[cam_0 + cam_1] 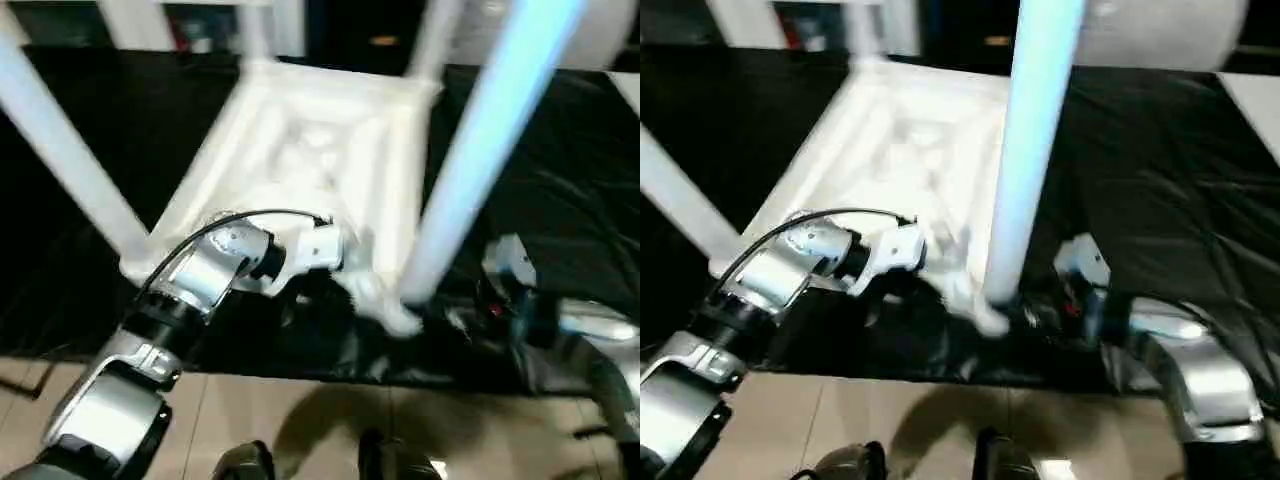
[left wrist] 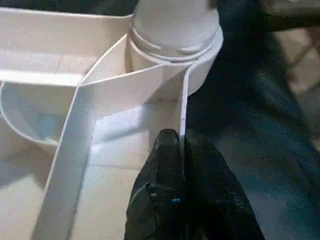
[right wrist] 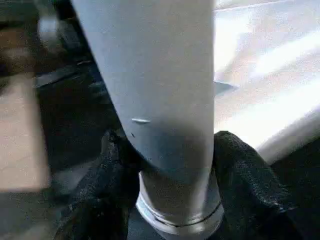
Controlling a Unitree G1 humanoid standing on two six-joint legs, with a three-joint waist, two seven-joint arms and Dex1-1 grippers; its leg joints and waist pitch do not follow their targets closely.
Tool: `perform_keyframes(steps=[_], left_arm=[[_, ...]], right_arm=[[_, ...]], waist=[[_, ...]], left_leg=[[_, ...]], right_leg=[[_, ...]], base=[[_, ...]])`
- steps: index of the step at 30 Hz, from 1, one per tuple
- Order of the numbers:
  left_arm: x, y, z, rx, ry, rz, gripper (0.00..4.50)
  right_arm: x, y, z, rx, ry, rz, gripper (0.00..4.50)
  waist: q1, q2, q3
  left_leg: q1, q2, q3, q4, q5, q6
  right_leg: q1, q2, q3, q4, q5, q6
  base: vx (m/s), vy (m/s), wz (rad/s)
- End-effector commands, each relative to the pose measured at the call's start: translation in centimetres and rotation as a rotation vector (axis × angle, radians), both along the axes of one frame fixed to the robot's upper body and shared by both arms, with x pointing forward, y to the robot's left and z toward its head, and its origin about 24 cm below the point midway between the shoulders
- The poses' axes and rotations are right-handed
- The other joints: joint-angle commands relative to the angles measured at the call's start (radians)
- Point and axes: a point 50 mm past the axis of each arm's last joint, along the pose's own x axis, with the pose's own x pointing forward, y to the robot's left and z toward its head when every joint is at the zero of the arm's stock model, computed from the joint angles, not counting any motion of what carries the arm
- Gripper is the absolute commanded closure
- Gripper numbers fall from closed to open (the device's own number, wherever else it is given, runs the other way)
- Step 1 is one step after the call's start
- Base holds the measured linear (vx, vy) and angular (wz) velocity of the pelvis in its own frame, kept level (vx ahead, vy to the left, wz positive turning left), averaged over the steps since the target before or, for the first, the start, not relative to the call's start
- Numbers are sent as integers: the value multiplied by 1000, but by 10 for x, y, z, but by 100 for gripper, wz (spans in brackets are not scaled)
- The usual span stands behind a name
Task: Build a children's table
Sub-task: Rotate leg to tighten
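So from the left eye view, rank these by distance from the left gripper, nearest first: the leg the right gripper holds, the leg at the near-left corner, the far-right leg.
1. The leg the right gripper holds: near-right corner, just right of the left gripper.
2. The near-left corner leg: across the table top's near edge, on the robot's left.
3. The far-right leg: at the top's far side.

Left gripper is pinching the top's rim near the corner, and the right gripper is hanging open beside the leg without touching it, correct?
Not quite. The left gripper does pinch the top's rim by the corner socket. But the right gripper is not hanging free: the right wrist view shows its fingers on both sides of the leg, clamped around it just above the socket.
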Motion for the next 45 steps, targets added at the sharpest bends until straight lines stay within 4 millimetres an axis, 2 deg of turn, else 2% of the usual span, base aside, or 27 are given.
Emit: perform_keyframes(steps=[1, 2, 4, 6, 7, 8, 9, 12, 14, 18, 20, 21, 22, 24, 25, 27, 28, 29, 31, 32, 33, 34, 36, 40, 43, 44, 45], left_arm=[[-9, -34, -9, -39, 40, -21, 450], [-8, -37, -9, -44, 37, -1, 450], [-6, -51, -7, -80, 27, 59, 450], [-8, -64, -6, -120, 23, 85, 450], [-8, -64, -6, -120, 23, 85, 450], [-11, -75, -5, -138, -2, 82, 450], [-10, -78, -4, -143, -25, 88, 450], [-9, -80, -2, -143, -67, 92, 450], [-7, -74, -3, -125, -101, 85, 450], [-6, -64, -2, -142, -135, 72, 450], [-7, -60, -1, -165, -139, 56, 450], [-8, -56, -1, -183, -144, 48, 450], [-8, -55, 0, -187, -146, 47, 450], [-11, -45, 0, -217, -150, 40, 450], [-13, -42, 0, -225, -151, 24, 450], [-16, -34, -2, -210, -176, -4, 450], [-16, -34, -2, -208, -179, -6, 450], [-18, -23, -7, -168, -180, -35, 450], [-18, -19, -7, -158, -182, -38, 450], [-15, -6, -9, -118, -202, -27, 450], [-14, -4, -9, -112, -207, -22, 450], [-10, 2, -9, -94, -223, -5, 450], [-5, 8, -7, -81, -258, 19, 450], [4, 24, 0, -89, -363, 59, 450], [4, 30, 4, -120, -388, 54, 450], [2, 33, 5, -136, -399, 40, 407], [1, 35, 6, -148, -399, 48, 407]], right_arm=[[4, 23, -8, -2, 36, -93, 253], [6, 27, -8, 6, 39, -138, 255], [15, 38, -10, 55, 73, -313, 255], [22, 47, -11, 71, 98, -450, 255], [22, 47, -11, 71, 98, -450, 255], [25, 59, -9, 98, 75, -492, 221], [24, 64, -8, 122, 76, -499, 221], [21, 65, -5, 144, 78, -522, 184], [18, 53, -1, 111, 33, -547, 167], [12, 38, 6, 90, -20, -568, 132], [7, 31, 8, 84, -42, -559, 110], [3, 25, 10, 81, -59, -549, 99], [2, 24, 11, 81, -63, -547, 92], [-7, 13, 13, 114, -79, -489, 78], [-10, 9, 13, 118, -87, -471, 78], [-15, 4, 13, 110, -84, -433, 48], [-16, 3, 13, 109, -83, -430, 42], [-22, 0, 12, 97, -66, -376, 34], [-24, -1, 12, 95, -64, -353, 18], [-31, -2, 13, 103, -65, -272, 8], [-31, -2, 14, 106, -65, -263, 2], [-34, -2, 14, 117, -60, -238, 1], [-35, -3, 14, 123, -66, -222, 1], [-39, -1, 11, 128, -41, -183, 1], [-41, -1, 8, 114, -29, -172, 1], [-42, 0, 4, 115, -22, -184, 0], [-42, 0, 3, 113, -23, -193, 0]], waist=[[-3, -15, -37], [-7, -13, -35], [-13, -9, -38], [-22, -8, -37], [-27, -6, -36], [-28, -6, -43], [-29, -2, -45], [-30, -1, -46], [-28, -1, -52], [-17, -4, -58], [-8, -10, -58], [-7, -16, -65], [-3, -13, -65], [5, -15, -73], [9, -17, -82], [8, -16, -83], [9, -15, -84], [9, -20, -99], [12, -17, -95], [14, -16, -101], [14, -15, -100], [16, -18, -107], [16, -19, -109], [15, -26, -122], [17, -33, -129], [19, -32, -132], [18, -34, -137]], left_leg=[[-2, 29, -24, -80, -257, 58], [-4, 25, -27, -83, -262, 55], [-3, 23, -31, -86, -249, 50], [-3, 23, -34, -90, -264, 43], [2, 25, -33, -89, -279, 46], [1, 28, -32, -90, -260, 53], [0, 30, -31, -91, -252, 56], [3, 37, -26, -93, -247, 72], [2, 40, -19, -89, -207, 84], [5, 38, -10, -80, -165, 109], [4, 34, -4, -75, -156, 124], [0, 33, -6, -75, -151, 125], [-2, 33, -7, -74, -140, 125], [-2, 34, -4, -71, -108, 136], [-3, 36, -5, -68, -79, 148], [-7, 33, -3, -64, -67, 155], [-6, 33, -4, -65, -66, 155], [-3, 32, -3, -60, -60, 152], [-5, 34, -5, -61, -64, 152], [-3, 35, -6, -58, -72, 145], [-2, 35, -4, -57, -79, 146], [-3, 37, -5, -56, -80, 140], [-4, 36, -7, -55, -85, 130], [-6, 34, -9, -52, -105, 105], [-1, 36, -7, -49, -117, 89], [-2, 38, -8, -49, -108, 88], [-3, 38, -8, -47, -98, 88]], right_leg=[[55, -68, 34, -103, -679, -72], [56, -68, 30, -110, -711, -51], [58, -68, 24, -115, -708, -37], [55, -66, 20, -118, -694, -38], [52, -68, 21, -120, -686, -39], [55, -71, 25, -116, -633, -54], [55, -69, 26, -112, -599, -66], [55, -65, 35, -101, -475, -109], [60, -65, 42, -85, -348, -153], [62, -67, 48, -77, -287, -188], [62, -67, 51, -78, -318, -186], [67, -68, 49, -77, -363, -175], [70, -71, 48, -76, -376, -167], [72, -69, 49, -73, -356, -157], [76, -69, 49, -65, -314, -164], [74, -63, 46, -63, -298, -165], [73, -62, 45, -61, -299, -166], [79, -60, 44, -58, -301, -164], [78, -63, 45, -57, -309, -161], [78, -63, 43, -55, -319, -160], [76, -61, 44, -57, -322, -159], [79, -64, 43, -53, -322, -159], [77, -63, 41, -55, -335, -155], [82, -64, 39, -55, -361, -129], [79, -63, 40, -57, -384, -120], [79, -65, 40, -52, -363, -127], [80, -64, 40, -47, -334, -135]], base=[[0, 0, 0], [0, 0, 0], [0, 0, 0], [0, 0, 0], [0, 0, 0], [0, 0, 0], [0, 0, 0], [0, 0, 0], [29, 5, 2], [0, 0, 0], [0, 0, 0], [0, 0, 0], [0, 0, 0], [0, 0, 0], [0, 0, 0], [0, 0, 0], [0, 0, 0], [0, 0, 0], [0, 0, 0], [0, 0, 0], [0, 0, 0], [0, 0, 0], [0, 0, 0], [0, 0, 0], [0, 0, 0], [0, 0, 0], [0, 0, 0]])
